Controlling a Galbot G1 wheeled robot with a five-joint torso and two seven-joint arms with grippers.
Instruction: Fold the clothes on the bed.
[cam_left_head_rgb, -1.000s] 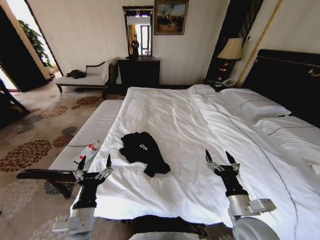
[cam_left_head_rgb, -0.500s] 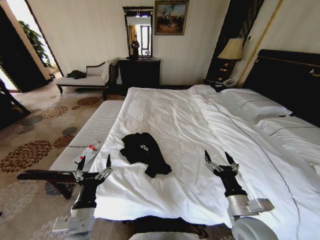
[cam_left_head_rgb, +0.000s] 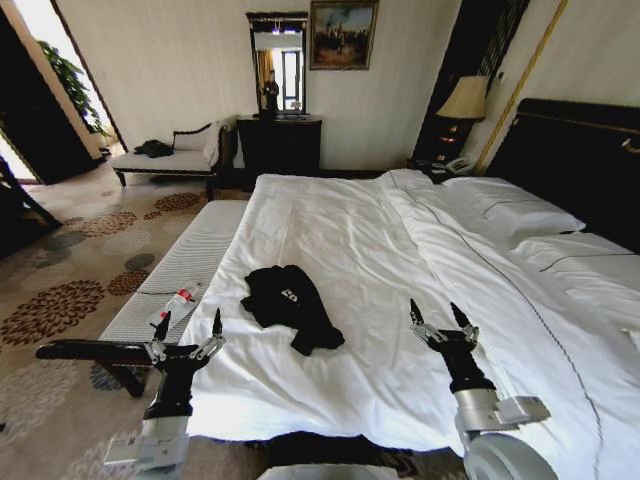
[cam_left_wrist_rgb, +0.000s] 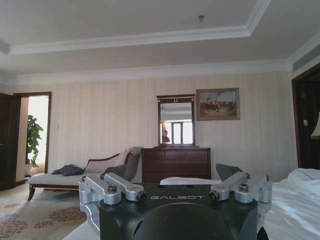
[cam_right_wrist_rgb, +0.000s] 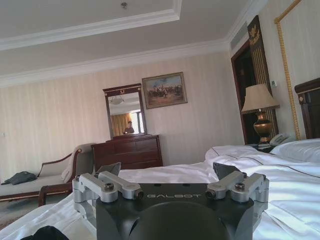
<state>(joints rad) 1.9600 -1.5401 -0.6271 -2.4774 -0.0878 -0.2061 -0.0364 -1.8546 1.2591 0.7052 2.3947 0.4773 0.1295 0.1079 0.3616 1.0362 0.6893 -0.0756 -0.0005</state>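
- Shirt (cam_left_head_rgb: 291, 305) is seen crumpled in a heap on the bed (cam_left_head_rgb: 380, 250), near the foot-end left side, not yet spread or folded.
- Left gripper (cam_left_head_rgb: 187, 336) is held raised at the bed's left edge, beside the bench (cam_left_head_rgb: 185, 265); fingers are spread apart, nothing held.
- Right gripper (cam_left_head_rgb: 441, 318) is held raised over the duvet to the right of the shirt, well apart from it; fingers are spread too, nothing held.
- In the left wrist view the left gripper (cam_left_wrist_rgb: 176, 187) is pointed toward the far wall, fingers apart.
- In the right wrist view the right gripper (cam_right_wrist_rgb: 170, 186) is shown the same way, with a dark bit of shirt (cam_right_wrist_rgb: 45, 233) at the frame corner.
- Change over the last second: the whole head picture is shifted slightly, so the camera or base is judged to have crept; the shirt's shape is unchanged and no contact is made.
- Both arms are kept in the same pose relative to the body.
- Meaning for the task: judged still at approach and positioning; folding is not started, 0 folds done.
- Bottle (cam_left_head_rgb: 172, 303) lies on the bench, not part of the job.
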